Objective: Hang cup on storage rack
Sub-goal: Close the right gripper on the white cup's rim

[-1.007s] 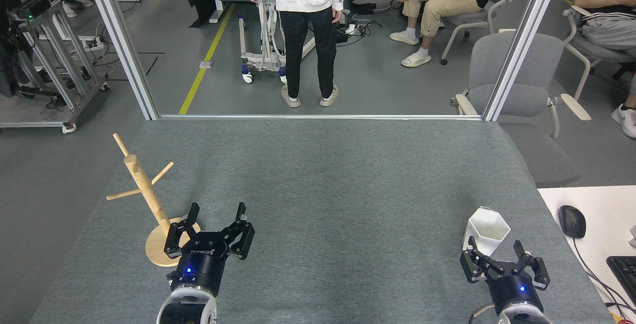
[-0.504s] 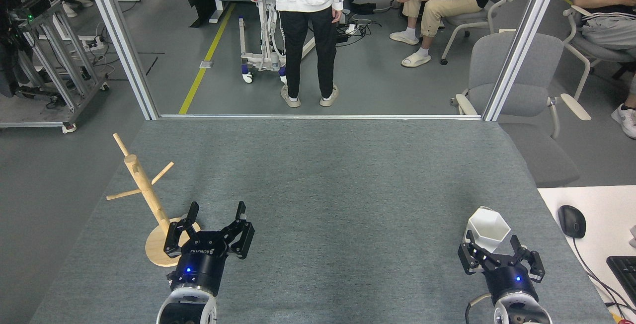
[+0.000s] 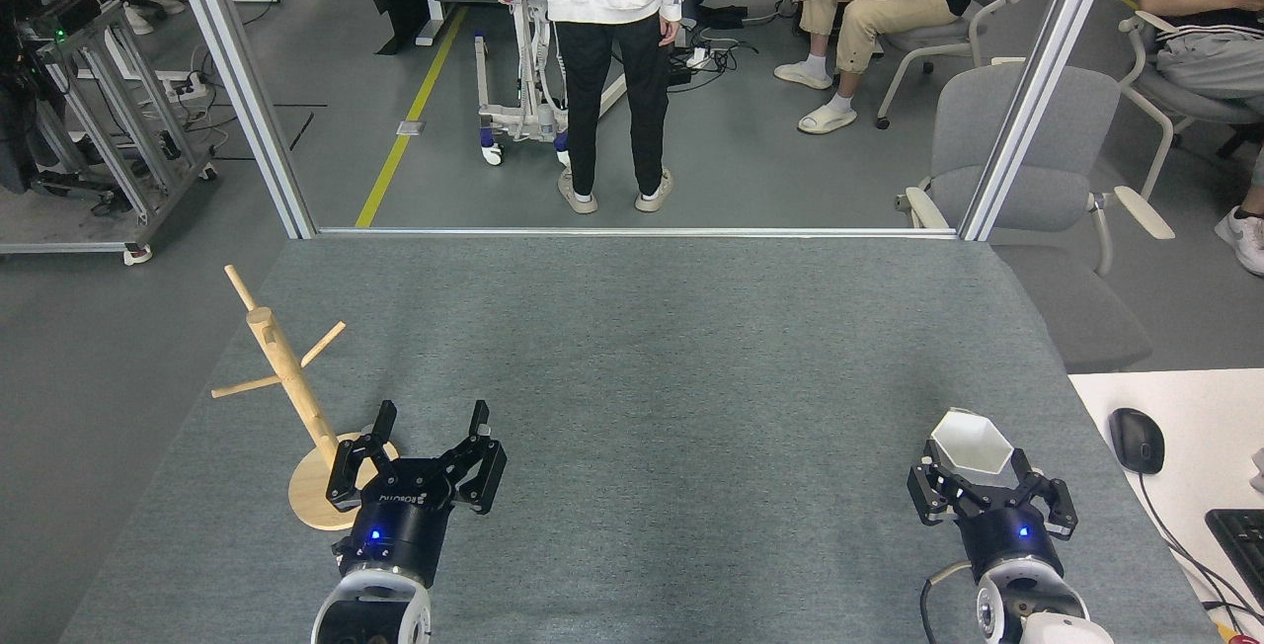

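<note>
The white faceted cup (image 3: 973, 440) stands upright on the grey table (image 3: 691, 377) at the near right, its hexagonal mouth facing up. My right gripper (image 3: 978, 473) is open and right behind it, one finger on each side of the cup's lower body, which it hides. The handle is hidden too. The wooden storage rack (image 3: 289, 382) stands at the near left on its round base, with thin pegs angled outward and nothing hanging on them. My left gripper (image 3: 432, 419) is open and holds nothing, just right of the rack's base.
A white desk to the right of the table holds a black mouse (image 3: 1136, 440) and a keyboard (image 3: 1239, 537). Metal frame posts rise at the table's far corners. Beyond the far edge a person (image 3: 612, 61) stands, others sit, and a grey chair (image 3: 1027, 165) stands.
My right gripper has moved forward onto the cup, so its open fingers now flank the cup's body. The left arm, the cup and the rack have not moved.
</note>
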Controlling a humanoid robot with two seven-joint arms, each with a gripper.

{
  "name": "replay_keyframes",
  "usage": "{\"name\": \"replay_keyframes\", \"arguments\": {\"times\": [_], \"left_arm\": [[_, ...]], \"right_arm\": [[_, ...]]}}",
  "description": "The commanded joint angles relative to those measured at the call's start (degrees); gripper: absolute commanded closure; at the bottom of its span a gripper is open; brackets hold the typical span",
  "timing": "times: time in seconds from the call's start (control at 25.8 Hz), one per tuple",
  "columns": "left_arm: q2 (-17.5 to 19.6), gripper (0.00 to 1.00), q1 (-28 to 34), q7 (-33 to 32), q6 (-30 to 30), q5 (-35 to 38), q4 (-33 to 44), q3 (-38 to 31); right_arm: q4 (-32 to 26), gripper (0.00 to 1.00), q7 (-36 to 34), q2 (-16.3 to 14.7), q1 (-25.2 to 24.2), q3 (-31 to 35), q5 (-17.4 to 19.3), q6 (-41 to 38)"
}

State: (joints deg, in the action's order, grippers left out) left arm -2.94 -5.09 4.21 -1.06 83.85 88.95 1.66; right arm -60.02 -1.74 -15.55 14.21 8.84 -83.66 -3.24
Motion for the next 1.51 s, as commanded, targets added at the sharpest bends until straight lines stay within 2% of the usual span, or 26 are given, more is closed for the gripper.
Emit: {"name": "replay_keyframes", "arguments": {"times": [0.0,0.23,0.35,0.43,0.54,0.62,0.77,0.85,0.89,0.93,0.97,1.01,1.47], "left_arm": [[0.0,0.01,0.0,-0.1,0.0,0.0,0.0,-0.1],[0.0,0.01,0.0,-0.1,0.0,0.0,0.0,-0.1],[0.0,0.01,0.0,-0.1,0.0,-0.1,-0.1,-0.1],[0.0,0.01,-0.1,-0.1,0.0,-0.1,-0.1,-0.1],[0.0,0.01,-0.1,-0.1,0.0,-0.1,-0.3,-0.1],[0.0,0.01,-0.2,-0.1,0.0,-0.1,-0.3,-0.1],[0.0,0.01,-0.3,-0.2,0.0,-0.2,-0.5,-0.1],[0.0,0.01,-0.3,-0.2,0.0,-0.2,-0.5,-0.1],[0.0,0.01,-0.3,-0.2,0.0,-0.2,-0.5,-0.1],[0.0,0.01,-0.3,-0.2,0.0,-0.2,-0.5,-0.1],[0.0,0.01,-0.3,-0.2,0.0,-0.2,-0.6,-0.1],[0.0,0.01,-0.2,-0.2,0.0,-0.2,-0.5,-0.1],[0.0,0.01,0.1,-0.2,-0.1,-0.2,-0.5,-1.0]], "right_arm": [[0.6,0.01,-0.8,0.0,0.1,0.0,0.0,0.0],[1.3,0.09,-1.0,0.0,0.8,0.0,-0.1,-0.2],[1.3,0.20,-1.0,-0.1,0.8,0.0,0.0,-0.3],[1.3,0.35,-1.0,-0.1,0.8,0.0,0.0,-0.4],[1.3,0.47,-1.0,-0.1,0.7,0.0,0.0,-0.6],[1.3,0.50,-1.0,-0.1,0.6,0.0,0.0,-0.6],[1.3,0.51,-1.0,-0.1,0.5,0.0,0.0,-0.6],[1.3,0.49,-1.0,0.0,0.5,0.0,0.0,-0.6],[1.3,0.45,-1.1,0.1,0.5,0.0,0.1,-0.5],[1.3,0.33,-1.1,0.2,0.5,0.0,0.1,-0.5],[1.3,0.11,-1.2,0.2,0.5,0.0,0.1,-0.4],[1.3,0.00,-1.8,0.3,0.5,0.0,0.2,-0.2],[2.7,0.00,-3.3,0.1,0.8,0.0,0.7,-0.4]]}}
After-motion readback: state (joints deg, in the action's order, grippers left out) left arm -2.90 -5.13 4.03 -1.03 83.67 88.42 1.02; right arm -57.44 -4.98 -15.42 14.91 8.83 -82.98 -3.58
